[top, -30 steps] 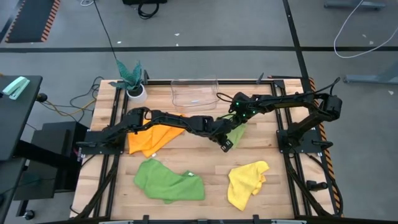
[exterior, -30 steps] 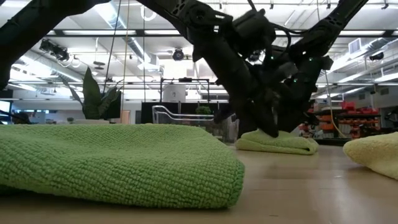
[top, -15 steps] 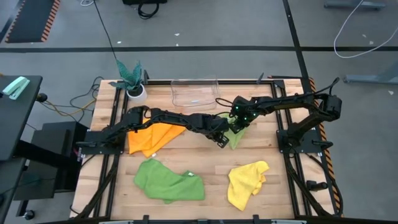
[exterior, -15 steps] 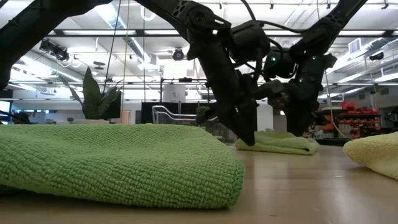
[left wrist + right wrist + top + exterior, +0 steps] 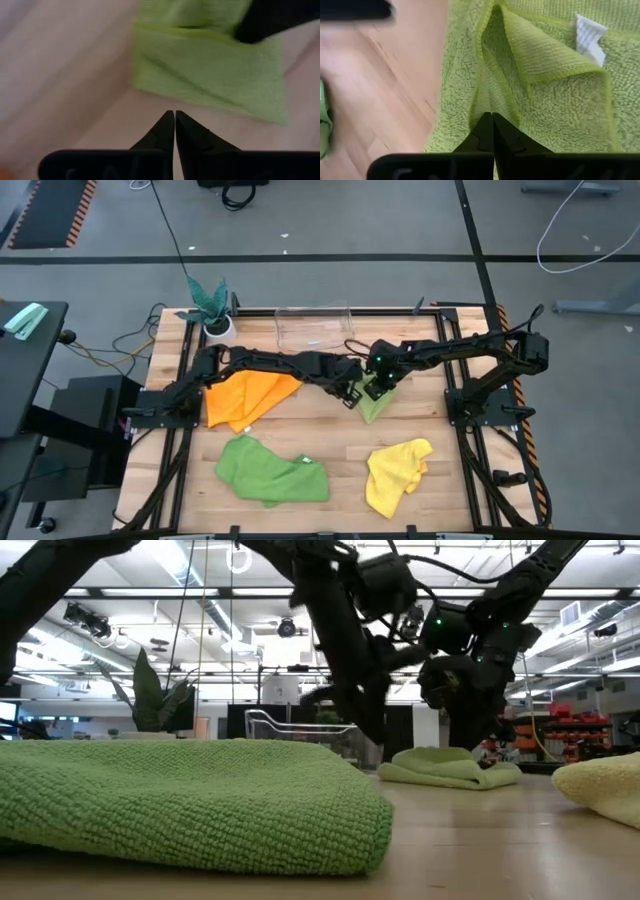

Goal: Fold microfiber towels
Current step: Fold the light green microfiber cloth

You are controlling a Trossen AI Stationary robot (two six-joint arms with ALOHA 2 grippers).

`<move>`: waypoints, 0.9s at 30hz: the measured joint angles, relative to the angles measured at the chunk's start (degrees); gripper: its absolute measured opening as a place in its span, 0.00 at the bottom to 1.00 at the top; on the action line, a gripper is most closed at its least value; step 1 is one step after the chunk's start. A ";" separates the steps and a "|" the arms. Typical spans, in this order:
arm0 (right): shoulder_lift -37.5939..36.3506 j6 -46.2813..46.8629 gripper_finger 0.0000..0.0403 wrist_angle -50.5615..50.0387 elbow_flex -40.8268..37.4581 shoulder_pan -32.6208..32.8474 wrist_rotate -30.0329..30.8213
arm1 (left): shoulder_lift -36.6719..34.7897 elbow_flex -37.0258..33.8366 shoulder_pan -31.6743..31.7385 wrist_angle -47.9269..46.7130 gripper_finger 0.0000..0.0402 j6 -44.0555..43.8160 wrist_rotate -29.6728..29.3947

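The left arm has pulled back toward the far edge of the surface, and the left hand (image 5: 347, 393) has come up off the light lime green towel (image 5: 374, 402), which now lies flatter and more compact than a second ago. This towel rests in the middle of the right half of the surface, just in front of the clear plastic bin (image 5: 312, 329). The left hand stands just beside the towel's left edge, its fingers pressed together and grasping nothing. The right hand (image 5: 378, 383) hovers over the towel's far part, clenched on a fold of it, so it is the nearer one. The cloth is soft looped microfiber with a stitched hem and a white tag (image 5: 588, 31); one corner is folded over.
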 joint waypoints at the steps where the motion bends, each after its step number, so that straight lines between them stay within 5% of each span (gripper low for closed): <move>1: 0.00 -0.02 0.00 0.09 0.00 -0.04 -0.06 | -0.94 -0.02 0.11 -1.07 0.05 0.29 -1.11; 10: 0.00 -0.05 0.00 3.56 0.00 0.00 -1.94 | -9.75 0.02 1.23 -11.61 0.02 0.63 -8.42; 19: 0.00 0.18 0.00 8.08 0.00 1.29 -3.77 | -16.12 0.07 1.41 -13.85 0.08 0.18 -13.48; 23: 0.00 -4.91 0.00 12.68 0.24 2.56 -9.04 | -16.78 0.07 1.57 -14.08 0.05 0.14 -14.07; 27: -1.10 -5.16 0.00 10.69 1.48 2.53 -6.71 | -16.94 0.07 1.57 -14.31 0.02 0.14 -14.09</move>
